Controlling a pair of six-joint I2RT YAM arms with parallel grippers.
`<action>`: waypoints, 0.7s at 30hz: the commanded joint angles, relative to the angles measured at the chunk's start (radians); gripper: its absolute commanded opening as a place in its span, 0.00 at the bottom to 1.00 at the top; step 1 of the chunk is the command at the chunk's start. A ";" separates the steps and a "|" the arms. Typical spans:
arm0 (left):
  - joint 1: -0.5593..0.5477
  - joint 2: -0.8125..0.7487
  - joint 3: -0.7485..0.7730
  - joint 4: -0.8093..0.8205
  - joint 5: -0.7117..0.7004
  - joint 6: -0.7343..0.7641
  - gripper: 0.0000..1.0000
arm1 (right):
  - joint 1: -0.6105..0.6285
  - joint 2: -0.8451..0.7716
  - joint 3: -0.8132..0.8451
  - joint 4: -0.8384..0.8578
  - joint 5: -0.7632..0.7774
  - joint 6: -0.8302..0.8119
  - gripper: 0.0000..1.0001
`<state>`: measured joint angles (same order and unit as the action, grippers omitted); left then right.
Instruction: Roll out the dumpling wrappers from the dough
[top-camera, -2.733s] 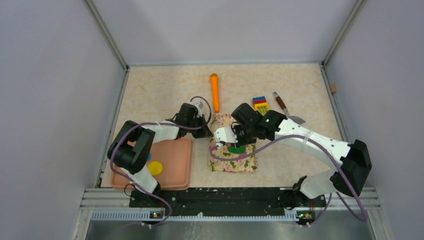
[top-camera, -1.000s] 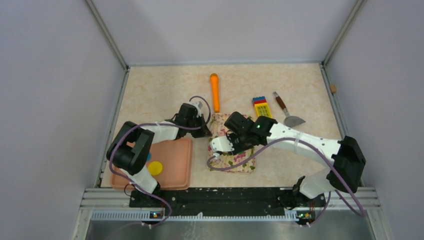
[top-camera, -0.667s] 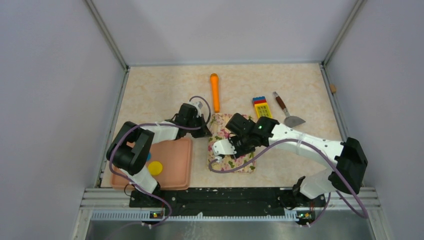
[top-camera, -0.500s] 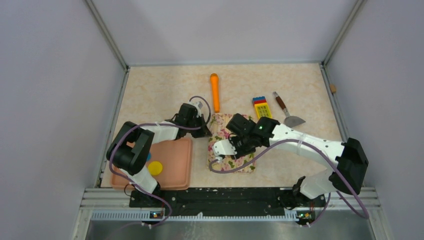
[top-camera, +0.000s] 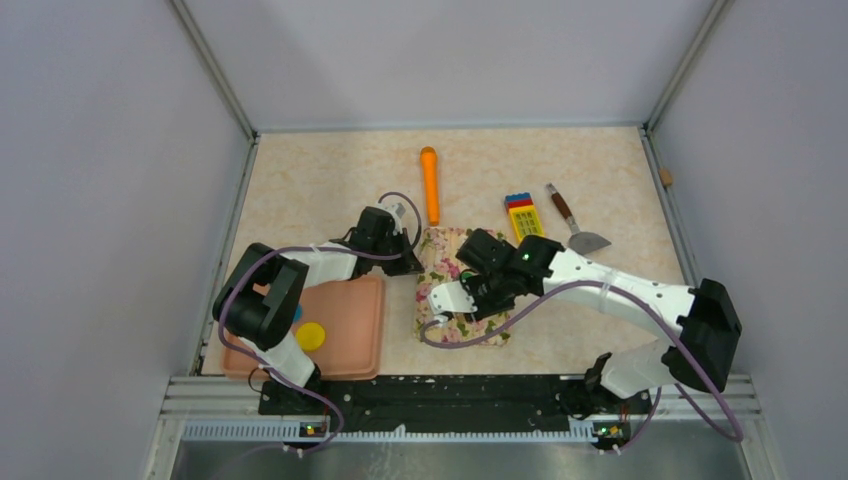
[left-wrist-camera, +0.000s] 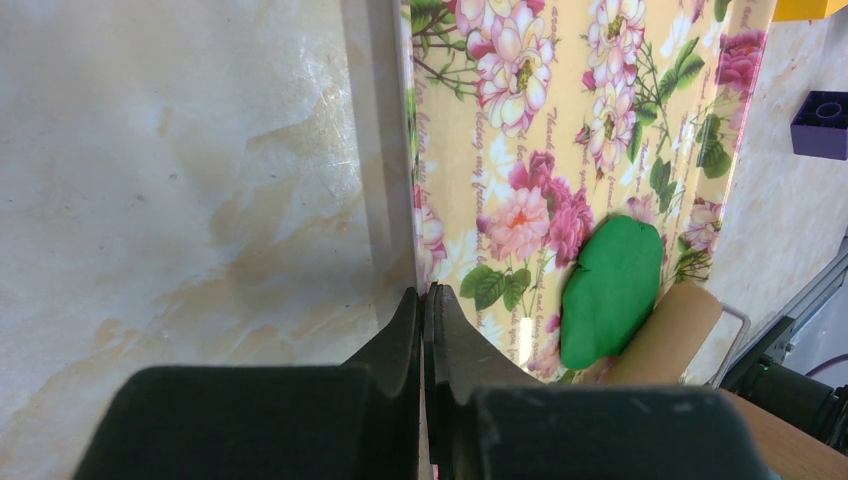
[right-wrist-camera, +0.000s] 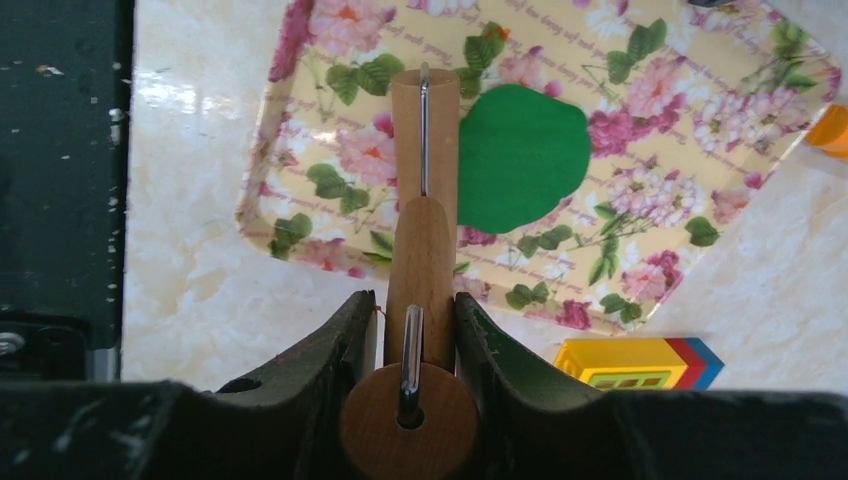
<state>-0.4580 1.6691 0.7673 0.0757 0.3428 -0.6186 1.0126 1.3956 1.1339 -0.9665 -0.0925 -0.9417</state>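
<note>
Dough (right-wrist-camera: 520, 155) alongside roller (right-wrist-camera: 422, 190) in right gripper (right-wrist-camera: 415, 302), arm outstretched over floral mat (right-wrist-camera: 300, 205).

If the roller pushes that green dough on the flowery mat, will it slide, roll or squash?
The green dough looks soft, already flattened, so it probably squashes and spreads. Lying flat on the floral mat, it likely clings rather than rolls.

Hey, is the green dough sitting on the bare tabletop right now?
No, the flattened dark green clay dough lies on the floral-patterned mat.
</note>
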 joint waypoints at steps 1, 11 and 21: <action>0.016 -0.023 -0.017 0.019 -0.036 0.030 0.00 | 0.025 0.011 -0.068 -0.182 -0.236 0.077 0.00; 0.016 -0.025 -0.012 0.009 -0.031 0.034 0.00 | 0.025 -0.044 0.012 -0.176 -0.159 0.117 0.00; 0.016 -0.034 -0.012 -0.005 -0.016 0.034 0.00 | -0.452 -0.050 0.191 0.129 -0.413 0.890 0.00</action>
<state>-0.4522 1.6688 0.7658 0.0753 0.3500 -0.6178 0.7357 1.3533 1.3090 -0.9859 -0.3294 -0.4339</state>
